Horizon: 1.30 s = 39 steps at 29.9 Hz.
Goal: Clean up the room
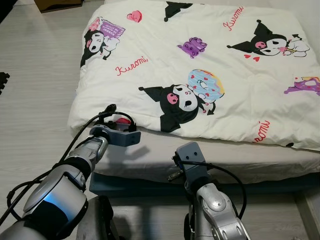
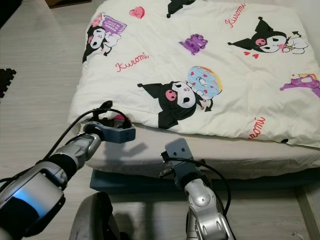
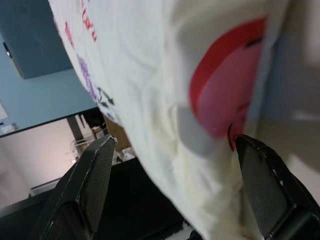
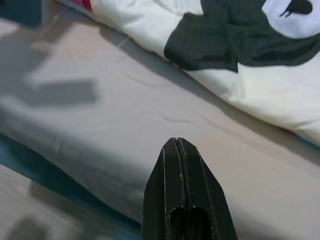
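A white duvet (image 1: 200, 60) printed with black cartoon characters and pink lettering covers the bed. Its near-left corner carries a pink heart print (image 3: 225, 95). My left gripper (image 3: 176, 142) is open at that corner, one black finger on either side of the duvet's edge. The left wrist (image 1: 117, 134) sits just in front of the corner. My right gripper (image 4: 176, 142) is shut and empty, hovering over the bare beige sheet (image 4: 100, 120) below the duvet's front edge. The right arm (image 1: 200, 175) reaches in from the front.
The beige mattress sheet (image 1: 150, 160) sticks out beyond the duvet, with a blue bed base (image 1: 130, 186) under it. Pale wooden floor (image 1: 35, 75) runs along the bed's left side. A cardboard box (image 1: 50, 4) and a black mat piece (image 1: 4, 80) lie far left.
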Available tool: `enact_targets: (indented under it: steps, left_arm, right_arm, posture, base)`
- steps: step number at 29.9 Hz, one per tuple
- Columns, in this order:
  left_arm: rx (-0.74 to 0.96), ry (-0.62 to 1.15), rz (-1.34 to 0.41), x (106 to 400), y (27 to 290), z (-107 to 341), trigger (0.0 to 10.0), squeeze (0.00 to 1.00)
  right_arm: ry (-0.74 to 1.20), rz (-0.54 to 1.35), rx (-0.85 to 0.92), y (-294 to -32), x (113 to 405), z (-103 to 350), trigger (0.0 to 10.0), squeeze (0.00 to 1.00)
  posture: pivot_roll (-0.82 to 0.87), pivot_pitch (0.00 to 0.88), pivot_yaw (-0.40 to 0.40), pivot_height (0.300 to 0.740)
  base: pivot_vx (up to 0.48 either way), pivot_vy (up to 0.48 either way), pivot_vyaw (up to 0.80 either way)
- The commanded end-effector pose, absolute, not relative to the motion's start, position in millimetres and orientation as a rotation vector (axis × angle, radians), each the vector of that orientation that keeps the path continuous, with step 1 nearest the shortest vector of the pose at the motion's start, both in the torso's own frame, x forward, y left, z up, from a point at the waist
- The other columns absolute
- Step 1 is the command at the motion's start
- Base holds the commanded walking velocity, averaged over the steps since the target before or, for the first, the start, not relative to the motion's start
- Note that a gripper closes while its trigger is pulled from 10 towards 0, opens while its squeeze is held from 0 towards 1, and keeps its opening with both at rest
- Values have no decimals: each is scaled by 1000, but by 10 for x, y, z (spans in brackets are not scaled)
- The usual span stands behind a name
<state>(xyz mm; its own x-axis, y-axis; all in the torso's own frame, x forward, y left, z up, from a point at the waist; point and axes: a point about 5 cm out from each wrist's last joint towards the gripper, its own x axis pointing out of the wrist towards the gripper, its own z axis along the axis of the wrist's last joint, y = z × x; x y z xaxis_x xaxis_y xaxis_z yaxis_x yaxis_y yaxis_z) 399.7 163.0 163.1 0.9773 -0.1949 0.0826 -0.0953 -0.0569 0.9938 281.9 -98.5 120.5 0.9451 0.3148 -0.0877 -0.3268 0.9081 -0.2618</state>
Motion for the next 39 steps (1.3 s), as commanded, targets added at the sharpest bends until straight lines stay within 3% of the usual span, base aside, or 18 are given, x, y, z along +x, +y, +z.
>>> enact_targets:
  steps: [1, 2, 3, 4, 5, 6, 7, 8, 9, 10, 23, 39]
  left_arm:
    - [1665, -175, -87, 3978, 1743, 1582, 10000, 0]
    - [1668, -163, -87, 3979, 1762, 1580, 6549, 0]
    - [1670, -156, -88, 3978, 1771, 1577, 6549, 0]
    - [1671, -141, -100, 3971, 1780, 1552, 4549, 0]
    - [1671, -132, -107, 3965, 1785, 1536, 4549, 0]
    - [1674, -120, -123, 3957, 1783, 1508, 5882, 0]
    - [1674, -120, -123, 3957, 1783, 1508, 5882, 0]
    - [1675, -107, -142, 3947, 1778, 1476, 7882, 0]
    - [1680, -98, -155, 3941, 1774, 1454, 8392, 0]
    - [1673, -79, -170, 3934, 1772, 1430, 10000, 0]
    - [1669, 20, -233, 3906, 1782, 1320, 10000, 0]
    - [1717, -48, -133, 3996, 1794, 1553, 10000, 0]
  right_arm:
    - [78, 344, -276, -971, 2758, 1139, 10000, 0]
    - [81, 344, -276, -973, 2754, 1138, 10000, 0]
    - [84, 344, -276, -974, 2751, 1138, 10000, 0]
    - [86, 346, -278, -973, 2746, 1138, 10000, 0]
    - [89, 347, -279, -972, 2742, 1139, 10000, 0]
    - [90, 348, -279, -973, 2736, 1140, 10000, 0]
    - [90, 348, -279, -973, 2736, 1140, 10000, 0]
    - [92, 350, -280, -974, 2729, 1139, 10000, 0]
    - [93, 351, -281, -975, 2724, 1136, 10000, 0]
    - [94, 351, -282, -976, 2720, 1135, 10000, 0]
    - [103, 352, -286, -976, 2686, 1134, 10000, 0]
    - [112, 329, -305, -1056, 2616, 1151, 10000, 0]
  posture:
    - [-298, 465, 68, 507]
    - [-299, 464, 68, 507]
    - [-299, 463, 67, 507]
    - [-300, 464, 65, 507]
    - [-300, 464, 65, 507]
    - [-300, 466, 66, 507]
    - [-300, 466, 66, 507]
    - [-302, 467, 64, 507]
    - [-302, 467, 64, 507]
    - [-303, 467, 61, 507]
    - [-314, 470, 61, 507]
    - [-345, 463, 65, 507]
  base:
    - [0, 0, 0]
    - [0, 0, 0]
    - [0, 0, 0]
    - [0, 0, 0]
    - [0, 0, 0]
    - [0, 0, 0]
    - [0, 0, 0]
    - [0, 0, 0]
    - [0, 0, 0]
    - [0, 0, 0]
    - [0, 0, 0]
    - [0, 0, 0]
